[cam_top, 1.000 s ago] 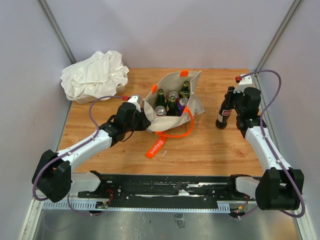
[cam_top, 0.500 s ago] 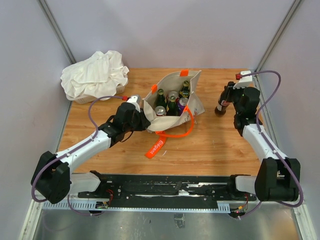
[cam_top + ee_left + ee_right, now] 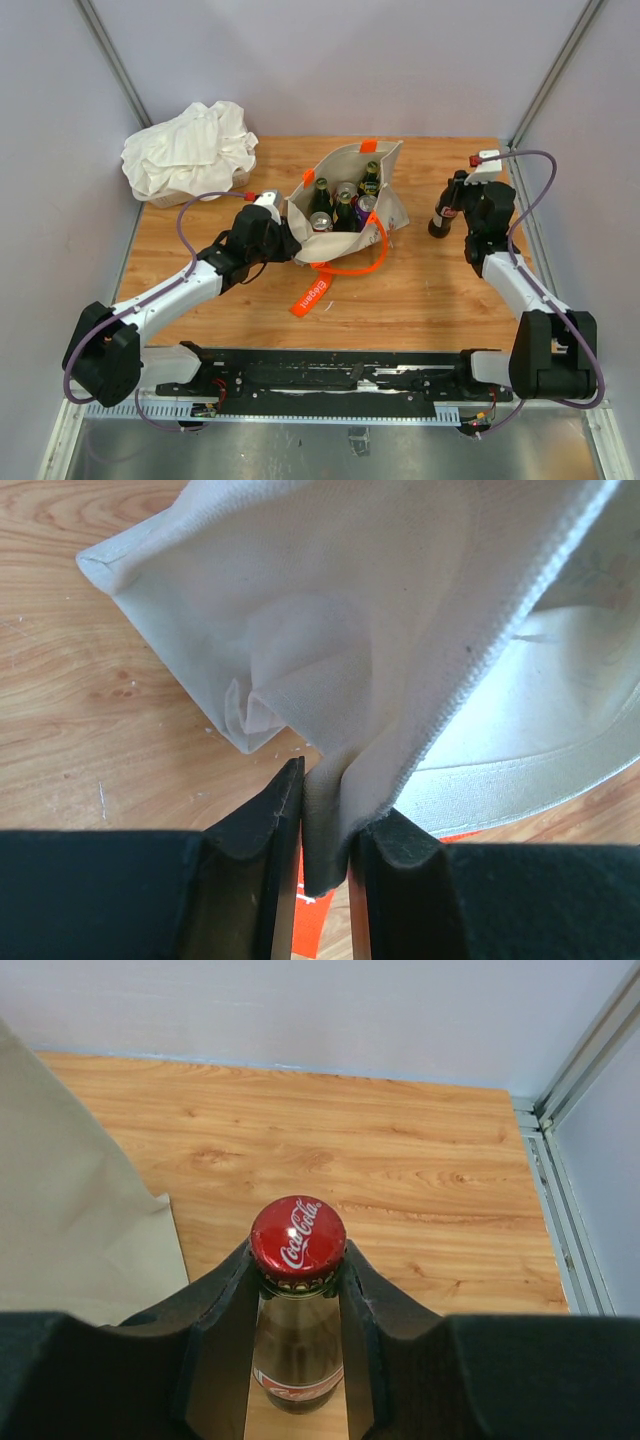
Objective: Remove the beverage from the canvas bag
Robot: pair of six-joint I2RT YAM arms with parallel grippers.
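The beige canvas bag (image 3: pixel 392 205) stands mid-table with its mouth open, and several green bottles (image 3: pixel 320 196) and cans (image 3: pixel 346 190) sit inside. My left gripper (image 3: pixel 289 243) is shut on the bag's near-left rim; in the left wrist view a fold of the canvas bag (image 3: pixel 350 630) is pinched in the left gripper (image 3: pixel 325 830). The beverage, a dark glass cola bottle (image 3: pixel 441 214) with a red cap (image 3: pixel 298 1238), is upright outside the bag to its right. My right gripper (image 3: pixel 298 1272) is shut on the bottle's neck just under the cap.
A white cloth bundle (image 3: pixel 190 150) lies at the back left corner. The bag's long orange strap (image 3: pixel 345 268) trails toward the front. A metal frame rail (image 3: pixel 565 1230) and the wall run close along the table's right edge, near the right arm.
My right arm has carried the bottle a little farther back and slightly left, staying upright. The left gripper and the bag have not moved.
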